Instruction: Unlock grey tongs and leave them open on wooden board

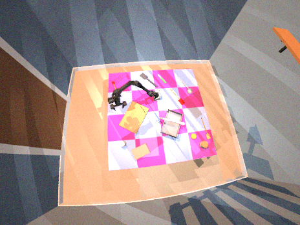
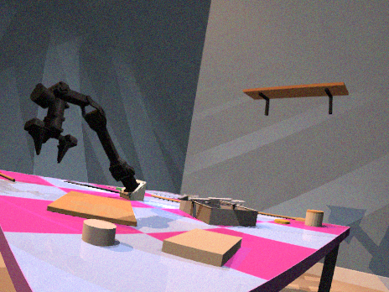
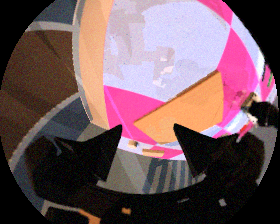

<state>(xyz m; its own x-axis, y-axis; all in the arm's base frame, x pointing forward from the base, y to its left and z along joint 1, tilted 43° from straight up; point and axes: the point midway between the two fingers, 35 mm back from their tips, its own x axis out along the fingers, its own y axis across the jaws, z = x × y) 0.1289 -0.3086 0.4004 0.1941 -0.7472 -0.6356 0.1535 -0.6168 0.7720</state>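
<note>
The grey tongs point(image 1: 168, 119) point(image 2: 210, 199) lie across the rim of the roasting tin point(image 1: 171, 130) point(image 2: 232, 217), their arms close together. The lock near the hinge is too small to make out. The wooden board point(image 1: 134, 117) point(image 2: 94, 208) point(image 3: 195, 107) lies flat between the tin and my gripper's side of the table, with nothing on it. My gripper point(image 1: 118, 108) point(image 2: 49, 158) point(image 3: 148, 126) is open and empty, its fingers wide apart. It hangs high above the table, beyond the board from the tin and well away from the tongs. The tongs cannot be made out in the wrist view.
The arm's base point(image 1: 157, 96) stands behind the board and tin. A pale block point(image 1: 140, 151) point(image 2: 201, 245) and a cylinder point(image 1: 123, 143) point(image 2: 99, 232) lie in front. A spatula point(image 1: 144, 77), a ladle point(image 1: 189, 90) and a red-ended tool point(image 1: 182, 101) lie behind. A jar point(image 1: 203, 145) point(image 2: 314, 218) stands right.
</note>
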